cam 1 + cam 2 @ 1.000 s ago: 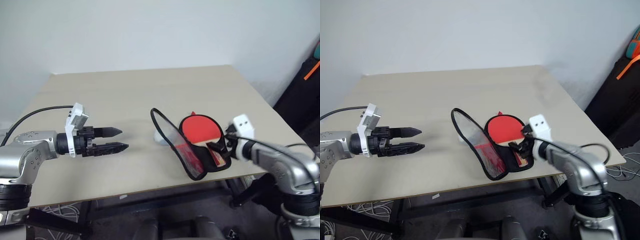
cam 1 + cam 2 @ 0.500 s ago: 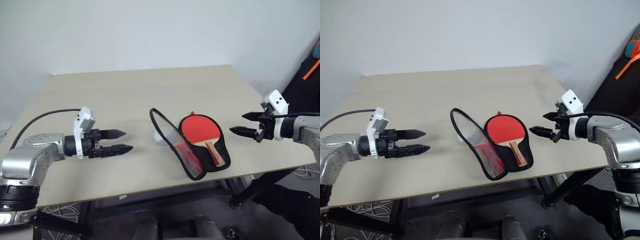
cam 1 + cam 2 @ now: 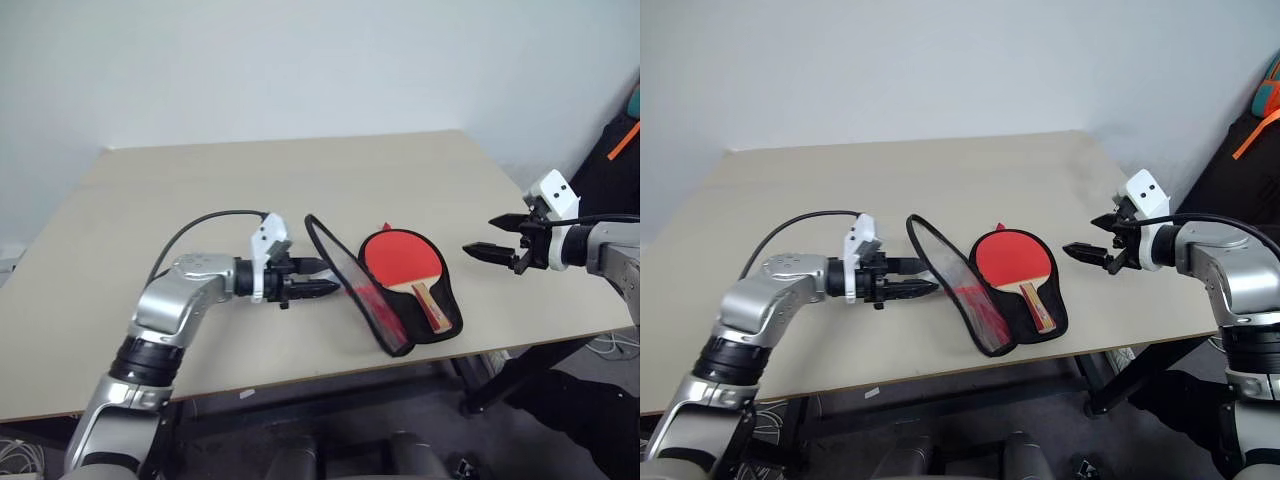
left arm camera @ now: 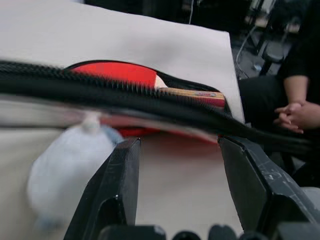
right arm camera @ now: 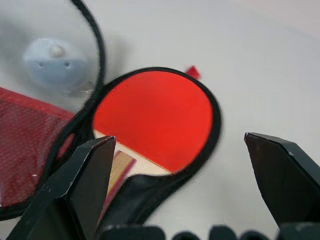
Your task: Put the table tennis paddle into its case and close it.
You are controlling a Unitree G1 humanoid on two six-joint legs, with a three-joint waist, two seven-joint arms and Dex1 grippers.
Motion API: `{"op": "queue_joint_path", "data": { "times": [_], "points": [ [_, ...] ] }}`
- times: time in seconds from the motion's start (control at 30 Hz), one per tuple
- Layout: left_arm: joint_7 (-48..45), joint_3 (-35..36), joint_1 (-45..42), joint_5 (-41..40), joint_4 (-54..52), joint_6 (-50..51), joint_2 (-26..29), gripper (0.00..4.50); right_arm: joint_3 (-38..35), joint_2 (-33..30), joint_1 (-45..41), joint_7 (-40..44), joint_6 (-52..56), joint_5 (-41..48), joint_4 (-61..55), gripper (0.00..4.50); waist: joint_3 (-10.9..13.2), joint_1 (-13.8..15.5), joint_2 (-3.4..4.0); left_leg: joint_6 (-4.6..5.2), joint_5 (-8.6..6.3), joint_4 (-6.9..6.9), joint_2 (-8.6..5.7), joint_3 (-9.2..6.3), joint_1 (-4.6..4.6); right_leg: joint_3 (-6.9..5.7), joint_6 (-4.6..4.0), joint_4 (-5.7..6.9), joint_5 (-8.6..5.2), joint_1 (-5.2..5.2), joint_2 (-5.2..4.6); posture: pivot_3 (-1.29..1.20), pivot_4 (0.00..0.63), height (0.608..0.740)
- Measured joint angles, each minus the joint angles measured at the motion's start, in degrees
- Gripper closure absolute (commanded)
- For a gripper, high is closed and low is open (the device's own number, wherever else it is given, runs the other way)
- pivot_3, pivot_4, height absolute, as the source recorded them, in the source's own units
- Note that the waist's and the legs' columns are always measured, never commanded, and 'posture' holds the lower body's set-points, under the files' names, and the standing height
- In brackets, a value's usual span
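One table tennis paddle lies inside the open case. My left hand, half-closed, grasps nothing at its raised flap; right hand spread wide beside it. Risk: flap slips, zipper snags.

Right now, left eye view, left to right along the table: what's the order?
left gripper → raised flap of the case → table tennis paddle → right gripper
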Motion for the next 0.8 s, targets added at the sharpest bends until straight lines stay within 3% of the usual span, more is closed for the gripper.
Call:
{"op": "queue_joint_path", "data": {
  "times": [0.2, 0.53, 0.63, 0.8],
  "points": [
    [0.13, -4.16, -4.09, 4.69, 5.70, -4.73, -6.38, 1.92, -1.51, -2.20, -0.99, 0.15, -0.01, -0.40, 0.47, 0.00, 0.00, 0.14, 0.02, 0.01, 0.00, 0.05, -0.04, -0.02, -0.05, 0.01, 0.01, -0.01, 0.00, 0.03, -0.01, 0.00, 0.000, 0.740],
    [5.49, -8.59, -11.14, 11.60, 21.07, -13.46, -24.68, 1.92, -2.89, -4.11, -1.42, 0.00, -0.39, -0.58, 1.84, 0.00, -0.02, 0.46, 0.08, 0.07, -0.02, 0.11, -0.09, 0.00, -0.05, 0.08, 0.07, -0.03, 0.03, 0.04, -0.03, 0.00, 0.000, 0.740],
    [5.72, -9.38, -10.32, 12.34, 20.78, -13.21, -25.92, 1.92, -2.96, -4.12, -0.99, -0.11, -0.13, -0.43, 1.21, 0.00, -0.02, 0.32, 0.08, 0.07, -0.03, 0.10, -0.08, -0.01, -0.06, 0.09, 0.07, -0.02, 0.03, 0.02, -0.02, 0.00, 0.000, 0.740],
    [5.60, -9.17, -5.30, 10.69, 12.38, -2.49, -22.05, 1.92, -4.01, -4.11, 1.51, -0.50, 0.70, -0.08, -0.43, 0.00, -0.02, -0.01, 0.09, 0.08, -0.03, 0.08, -0.07, -0.01, -0.05, 0.10, 0.09, 0.01, 0.02, 0.01, -0.02, 0.00, 0.000, 0.740]
  ]
}}
